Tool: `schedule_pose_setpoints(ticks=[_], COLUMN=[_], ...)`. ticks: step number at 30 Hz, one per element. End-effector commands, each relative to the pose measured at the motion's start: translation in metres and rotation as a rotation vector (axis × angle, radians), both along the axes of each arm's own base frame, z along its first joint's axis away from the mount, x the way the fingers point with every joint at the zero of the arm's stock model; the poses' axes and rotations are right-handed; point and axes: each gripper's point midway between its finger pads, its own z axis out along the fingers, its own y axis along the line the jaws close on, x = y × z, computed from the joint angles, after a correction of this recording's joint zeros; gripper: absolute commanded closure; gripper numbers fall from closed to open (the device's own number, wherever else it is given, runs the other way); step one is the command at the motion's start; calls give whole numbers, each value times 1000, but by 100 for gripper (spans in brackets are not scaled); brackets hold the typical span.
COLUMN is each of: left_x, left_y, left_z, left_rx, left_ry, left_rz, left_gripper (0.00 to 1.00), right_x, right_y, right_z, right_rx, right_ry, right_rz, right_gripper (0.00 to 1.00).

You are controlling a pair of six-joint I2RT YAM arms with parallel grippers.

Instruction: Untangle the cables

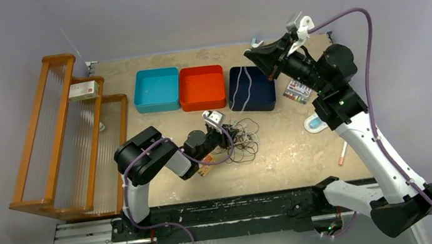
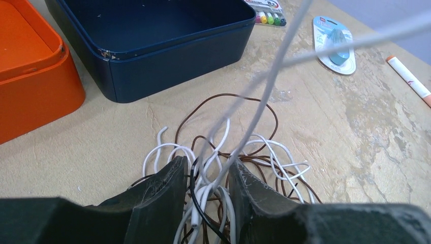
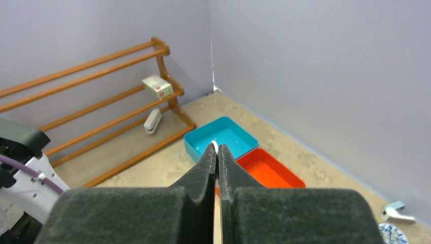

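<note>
The cables (image 1: pixel 245 141) lie in a tangle of white, brown and black cords on the table, in front of the navy bin. My left gripper (image 1: pixel 231 134) is low over the tangle. In the left wrist view its fingers (image 2: pixel 206 165) stand apart, with several loose cords of the tangle (image 2: pixel 264 152) between them. My right gripper (image 1: pixel 257 58) is raised high above the navy bin and is shut on a white cable (image 3: pixel 215 145). Its taut strands (image 2: pixel 269 86) run from the tangle up towards the right gripper.
A teal bin (image 1: pixel 157 89), an orange bin (image 1: pixel 201 87) and a navy bin (image 1: pixel 270 99) stand in a row at the back. A wooden rack (image 1: pixel 58 136) stands at the left. A marker set (image 1: pixel 298 92), a blue-white pack (image 1: pixel 315 123) and a marker pen (image 1: pixel 342 153) lie at the right.
</note>
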Motion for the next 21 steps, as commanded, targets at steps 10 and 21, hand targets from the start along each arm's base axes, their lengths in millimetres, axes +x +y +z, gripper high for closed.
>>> schedule_pose_setpoints(ticks=[10, 21], left_x=[-10, -12], left_y=[2, 4], left_z=[0, -3], left_rx=[-13, 4], left_ry=[12, 18], left_rz=[-19, -19], left_gripper=[68, 69], right_x=[-23, -25], right_y=[-40, -80], right_z=[116, 154], right_rx=[105, 186], right_ry=[-332, -407], right_rz=[-181, -388], right_gripper=[100, 100])
